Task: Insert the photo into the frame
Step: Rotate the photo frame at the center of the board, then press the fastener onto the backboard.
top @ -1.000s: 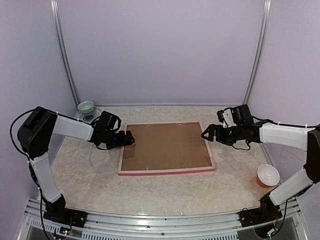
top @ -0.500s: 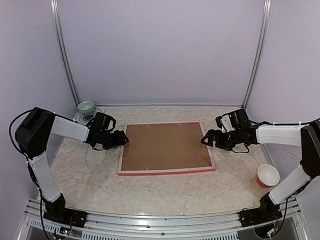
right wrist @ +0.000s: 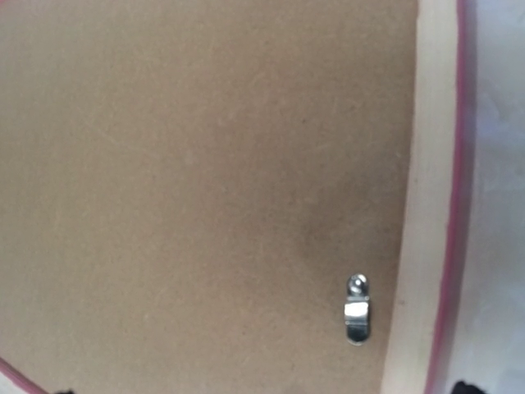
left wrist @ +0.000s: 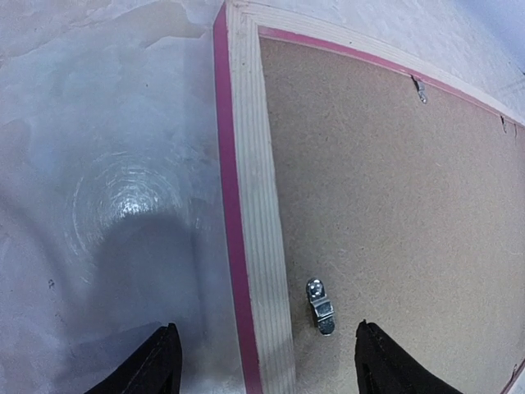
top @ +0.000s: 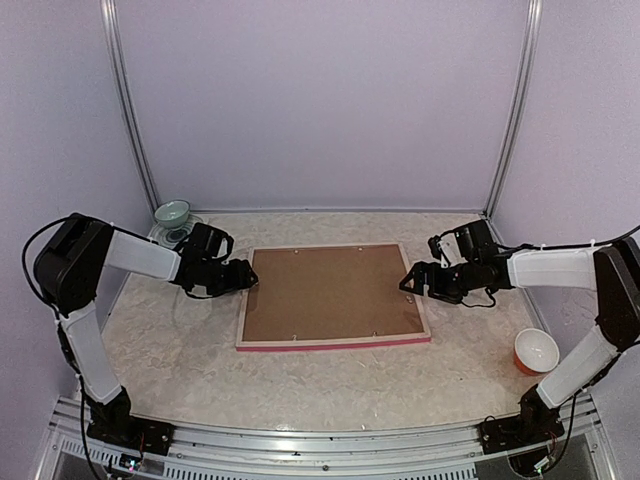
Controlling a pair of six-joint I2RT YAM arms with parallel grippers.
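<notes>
The table [top: 180, 380] carries the frame [top: 330, 342] at its middle, laid face down with the pale wood of its back uppermost and only a pink edge shown; the brown backing board [top: 335, 290] is seated inside the rails and covers the whole opening, so the photo cannot be seen in any view, and whether it lies beneath the board cannot be told; the left gripper [top: 248, 278] is held low at the left rail with its jaws spread, one finger over the bare table and the other over the board, the rail between them and touched by neither; the right gripper [top: 408, 281] is held at the right rail with its jaws spread wide and nothing between them; a small metal clip [left wrist: 320, 306] sits on the board just inside the left rail, and another clip [right wrist: 357, 309] just inside the right rail. The step is judged to be a two-sided grasp of the rails; both sides should be closed together and squarely, the clips kept clear of the fingers, and the frame kept level so that the board is not shaken loose.
</notes>
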